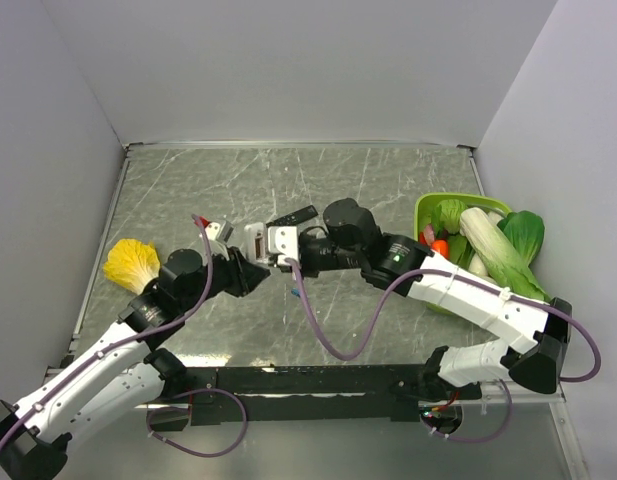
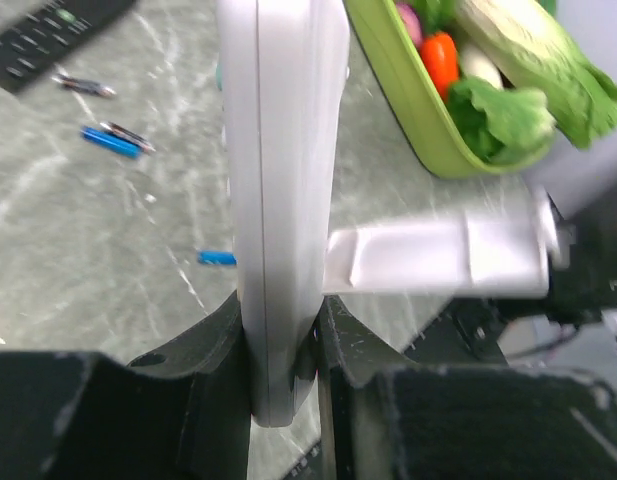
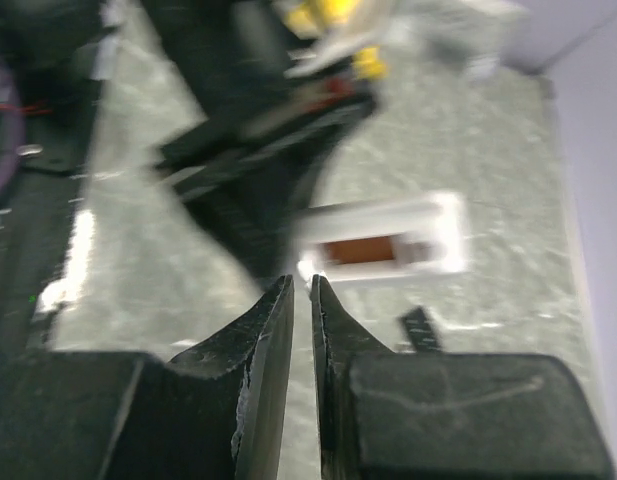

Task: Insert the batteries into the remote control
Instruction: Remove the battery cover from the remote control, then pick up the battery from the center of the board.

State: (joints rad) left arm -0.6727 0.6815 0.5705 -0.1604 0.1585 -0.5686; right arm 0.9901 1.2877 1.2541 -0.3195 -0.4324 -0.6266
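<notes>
L gripper point(image 2: 280, 335) sits closest to the lens in L wrist view: both fingers pinch the white remote point(image 2: 283, 150) by its flat faces, remote standing on edge, long axis running to 12 o'clock. A blurred white bar point(image 2: 438, 260) sticks out from the remote toward 3 o'clock; can't tell what it is. A blue battery point(image 2: 111, 141) lies on the surface point(image 2: 78, 260) at 10 o'clock from the remote, w/ a darker thin cell point(image 2: 128, 133) just beside it. A second blue battery point(image 2: 217, 258) lies at 9 o'clock, close to the remote's edge. Black remote point(image 2: 48, 35) is at 11 o'clock, in the frame corner. Green basket point(image 2: 406, 100) w/ veg point(image 2: 503, 115) is at 1 o'clock. R wrist view: R gripper point(image 3: 300, 290) is nearly pressed together, thin slit only, nothing visible in it. It points toward 1 o'clock at the remote's open battery bay point(image 3: 360, 250), brownish inside, blurry. Top view: both grippers meet mid-surface, L arm along 7 o'clock, R arm along 4 o'clock. Yellow leafy veg point(image 1: 131, 262) is at 9 o'clock, well apart from the remote.
</notes>
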